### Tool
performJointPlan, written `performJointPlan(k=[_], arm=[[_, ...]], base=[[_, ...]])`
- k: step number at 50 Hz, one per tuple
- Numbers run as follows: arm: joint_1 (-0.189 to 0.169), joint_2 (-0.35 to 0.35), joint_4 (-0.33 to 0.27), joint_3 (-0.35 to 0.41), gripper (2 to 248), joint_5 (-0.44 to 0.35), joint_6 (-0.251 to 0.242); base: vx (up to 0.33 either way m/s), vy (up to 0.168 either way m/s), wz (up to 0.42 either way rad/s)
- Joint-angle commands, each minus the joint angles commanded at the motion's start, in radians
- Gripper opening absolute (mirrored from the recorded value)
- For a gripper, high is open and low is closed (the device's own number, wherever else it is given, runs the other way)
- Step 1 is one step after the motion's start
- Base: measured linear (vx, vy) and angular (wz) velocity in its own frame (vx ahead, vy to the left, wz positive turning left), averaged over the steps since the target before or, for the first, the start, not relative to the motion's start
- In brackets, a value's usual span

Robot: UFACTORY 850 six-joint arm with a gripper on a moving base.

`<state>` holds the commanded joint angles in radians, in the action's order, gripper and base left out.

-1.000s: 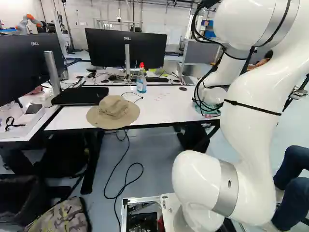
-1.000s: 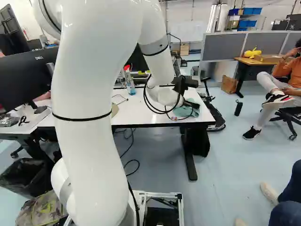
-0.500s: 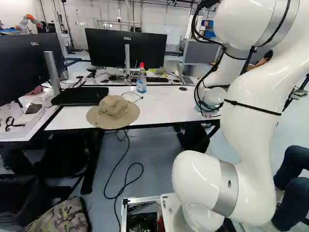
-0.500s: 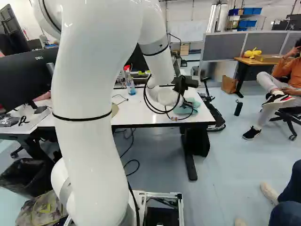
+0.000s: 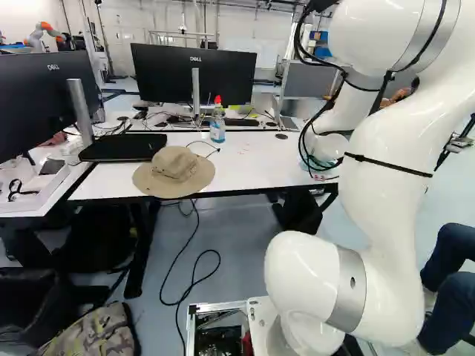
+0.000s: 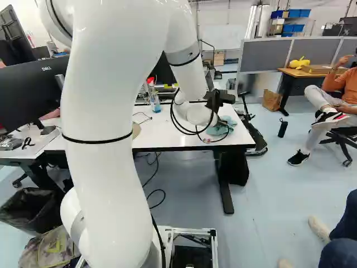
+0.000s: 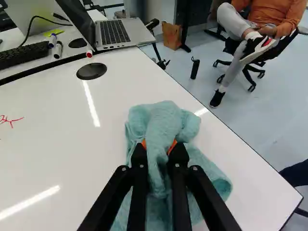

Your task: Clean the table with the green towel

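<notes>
At the right part of the white table (image 6: pixel 167 134), my gripper (image 6: pixel 224 124) is low over the green towel (image 6: pixel 230 132) in the right base view. The wrist view shows the gripper (image 7: pixel 158 156) shut on a raised fold of the towel (image 7: pixel 163 120), an orange pad on each side of it. The rest of the towel lies bunched and spread on the tabletop (image 7: pixel 115 139) around and beneath the fingers. Red pen marks (image 7: pixel 10 120) are on the table, to one side of the towel.
A tan hat (image 5: pixel 175 172) lies at the table's front edge, with a spray bottle (image 5: pixel 217 124) behind it. Two monitors (image 5: pixel 194 74) stand beyond. An open laptop (image 7: pixel 115 33) and markers (image 7: pixel 58 49) are ahead of the gripper. Another robot (image 5: pixel 43 35) stands far back.
The towel has shifted slightly in shape around the gripper, with less of it showing beside the wrist in the left base view. The arm has barely moved and the base has stayed put.
</notes>
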<state>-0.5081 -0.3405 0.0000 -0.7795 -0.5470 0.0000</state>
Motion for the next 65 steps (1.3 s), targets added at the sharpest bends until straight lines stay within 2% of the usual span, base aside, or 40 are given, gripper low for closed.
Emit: performJointPlan(k=[27,65], arm=[[0.038,-0.021,0.0,-0.092,52,0.005,0.0],[0.13,-0.047,0.0,-0.22,52,0.109,0.0]], base=[[0.0,0.0,0.0],[0.0,0.0,0.0]])
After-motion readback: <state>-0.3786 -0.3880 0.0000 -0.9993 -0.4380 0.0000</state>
